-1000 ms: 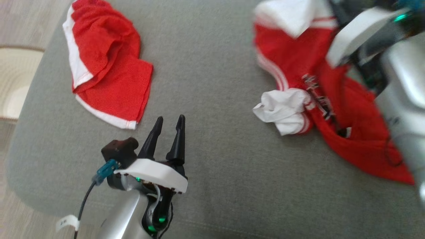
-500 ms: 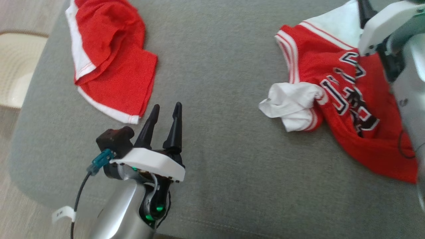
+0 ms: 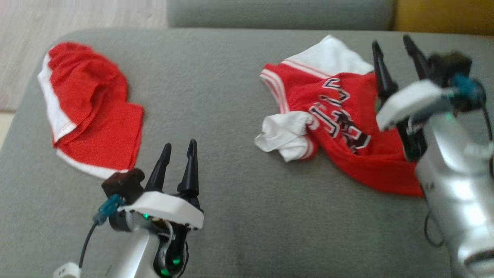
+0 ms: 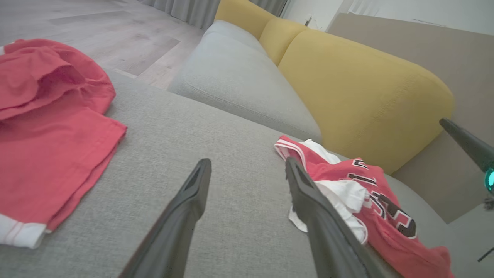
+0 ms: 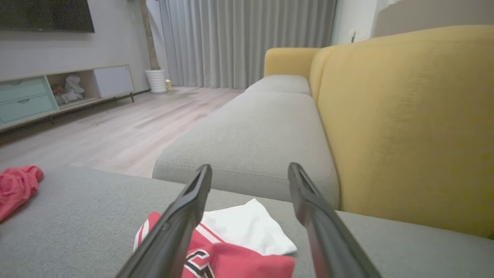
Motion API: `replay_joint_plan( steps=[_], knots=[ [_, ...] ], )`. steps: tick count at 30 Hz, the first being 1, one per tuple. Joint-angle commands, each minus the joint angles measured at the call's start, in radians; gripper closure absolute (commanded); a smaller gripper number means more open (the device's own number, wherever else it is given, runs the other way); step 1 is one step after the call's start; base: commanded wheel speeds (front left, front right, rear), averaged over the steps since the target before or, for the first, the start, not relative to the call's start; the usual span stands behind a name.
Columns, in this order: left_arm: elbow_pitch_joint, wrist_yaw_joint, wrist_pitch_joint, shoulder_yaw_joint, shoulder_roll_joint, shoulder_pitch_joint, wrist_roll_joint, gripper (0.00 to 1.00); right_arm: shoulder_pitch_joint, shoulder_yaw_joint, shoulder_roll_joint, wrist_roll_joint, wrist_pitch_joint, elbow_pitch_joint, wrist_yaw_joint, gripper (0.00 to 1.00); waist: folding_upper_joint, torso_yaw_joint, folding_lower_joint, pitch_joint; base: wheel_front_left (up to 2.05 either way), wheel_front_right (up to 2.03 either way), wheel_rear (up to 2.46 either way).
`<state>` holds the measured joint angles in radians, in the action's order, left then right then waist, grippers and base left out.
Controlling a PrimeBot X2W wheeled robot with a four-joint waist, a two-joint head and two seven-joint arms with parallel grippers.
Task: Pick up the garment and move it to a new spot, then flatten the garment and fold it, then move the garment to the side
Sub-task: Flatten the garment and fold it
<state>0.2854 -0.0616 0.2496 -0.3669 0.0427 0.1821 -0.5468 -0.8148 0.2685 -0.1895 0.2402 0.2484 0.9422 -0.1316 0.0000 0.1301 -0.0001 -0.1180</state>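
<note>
Across the grey cushion (image 3: 239,96) we saw the crumpled jersey (image 3: 305,96) slanting far-left to near-right, lettering unreadable. Our left gripper (image 3: 179,146) and right gripper (image 3: 389,40) stood wide apart, empty.

Grey sofa seat (image 3: 247,216), yellow backrest (image 5: 405,127), wood floor (image 5: 115,131)

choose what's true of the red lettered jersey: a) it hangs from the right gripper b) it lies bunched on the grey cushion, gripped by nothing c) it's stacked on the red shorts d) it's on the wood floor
B: the jersey lies bunched on the grey cushion, and the right gripper beside it is open, its fingers spread with no cloth between them.
</note>
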Motion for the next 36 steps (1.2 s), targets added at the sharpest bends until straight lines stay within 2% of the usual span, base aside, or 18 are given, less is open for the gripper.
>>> replay_joint_plan(
  steps=[1, 6, 12, 16, 21, 28, 31, 36],
  knots=[
    [-0.038, 0.0, 0.012, 0.042, 0.008, 0.02, 0.009, 0.0, 0.035, -0.004, 0.013, 0.007, 0.012, -0.069, 0.001, 0.0, 0.0, -0.056, 0.0001, 0.051, 0.0, 0.0, 0.0],
    [-0.044, -0.002, 0.012, 0.045, 0.008, -0.006, 0.016, 0.0, 0.284, -0.108, 0.031, 0.003, 0.013, -0.293, 0.001, 0.0, 0.0, -0.101, 0.0001, 0.071, 0.0, 0.0, 0.0],
    [-0.045, 0.0, 0.012, 0.053, 0.008, -0.008, 0.021, 0.0, 0.547, -0.237, 0.101, -0.043, -0.021, -0.536, 0.001, 0.0, 0.0, -0.147, 0.0001, 0.051, 0.0, 0.0, 0.0],
    [-0.038, 0.006, 0.012, 0.052, 0.008, 0.004, 0.026, 0.0, 0.626, -0.275, 0.125, -0.076, -0.071, -0.655, 0.001, 0.0, 0.0, -0.168, 0.0001, 0.027, 0.0, 0.0, 0.0],
    [-0.016, 0.018, 0.012, 0.045, 0.008, 0.039, 0.041, 0.0, 0.65, -0.297, 0.137, -0.093, -0.124, -0.774, 0.001, 0.0, 0.0, -0.193, 0.0001, -0.008, 0.0, 0.0, 0.0],
    [0.168, 0.062, 0.008, -0.054, 0.008, 0.135, 0.084, 0.0, 0.655, -0.301, 0.139, -0.065, -0.136, -0.814, 0.001, 0.0, 0.0, -0.225, 0.0001, -0.048, 0.0, 0.0, 0.0],
    [0.228, 0.064, 0.005, -0.071, 0.008, 0.172, 0.088, 0.0, 0.654, -0.298, 0.139, -0.06, -0.134, -0.815, 0.001, 0.0, 0.0, -0.235, 0.0001, -0.056, 0.0, 0.0, 0.0],
    [0.362, 0.043, -0.003, -0.074, 0.008, 0.25, 0.09, 0.0, 0.648, -0.295, 0.139, -0.053, -0.129, -0.815, 0.001, 0.0, 0.0, -0.255, 0.0001, -0.07, 0.0, 0.0, 0.0]
  ],
)
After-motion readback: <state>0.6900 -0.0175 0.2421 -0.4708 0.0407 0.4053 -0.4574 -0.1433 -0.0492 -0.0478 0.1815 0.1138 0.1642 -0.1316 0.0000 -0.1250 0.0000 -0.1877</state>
